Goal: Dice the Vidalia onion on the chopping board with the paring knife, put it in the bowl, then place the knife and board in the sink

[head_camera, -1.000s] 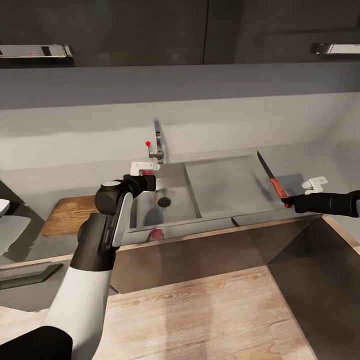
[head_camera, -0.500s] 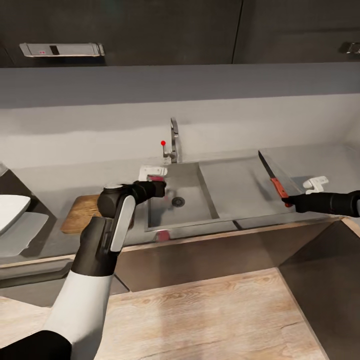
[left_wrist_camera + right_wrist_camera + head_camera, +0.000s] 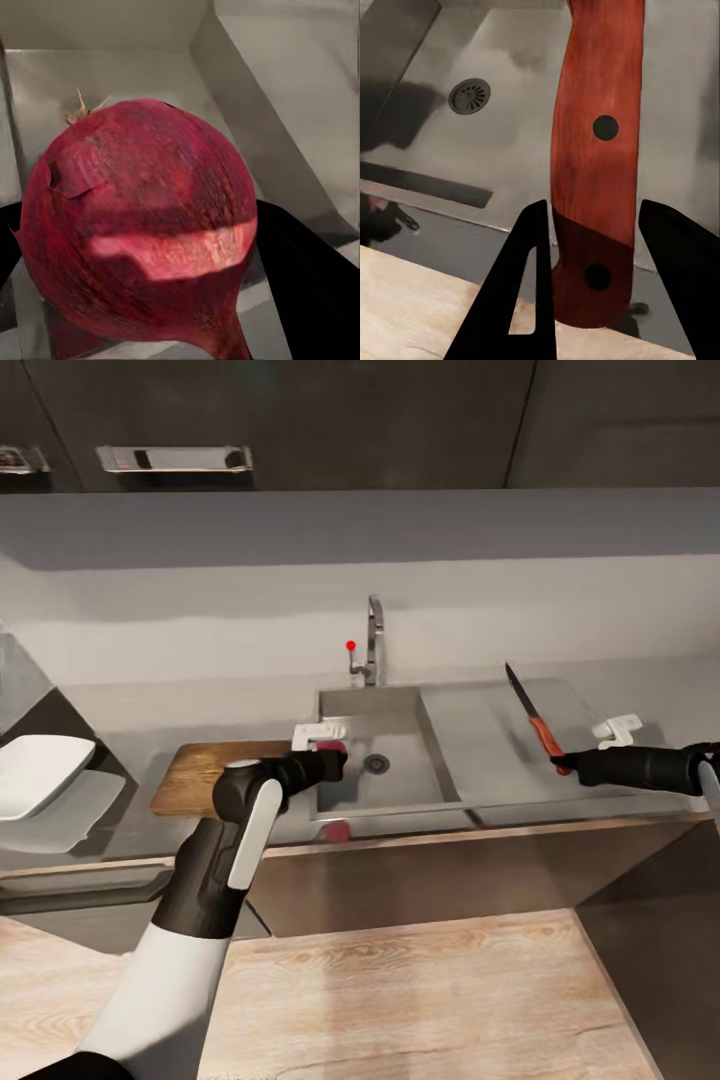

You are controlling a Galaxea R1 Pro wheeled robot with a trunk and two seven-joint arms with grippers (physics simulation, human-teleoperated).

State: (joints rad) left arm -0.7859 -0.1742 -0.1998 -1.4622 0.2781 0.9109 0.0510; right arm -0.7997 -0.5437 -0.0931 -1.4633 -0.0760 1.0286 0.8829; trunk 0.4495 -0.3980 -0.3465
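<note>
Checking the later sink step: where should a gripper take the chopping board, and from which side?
Judging by the head view, the chopping board lies flat on the countertop left of the sink, so only its rim is graspable. Pinch the edge nearest the robot, coming from the front. Its handle slot cannot be made out here.

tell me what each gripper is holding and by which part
Left gripper holds the onion by its round sides, above the sink. Right gripper holds the knife by the end of its handle.
</note>
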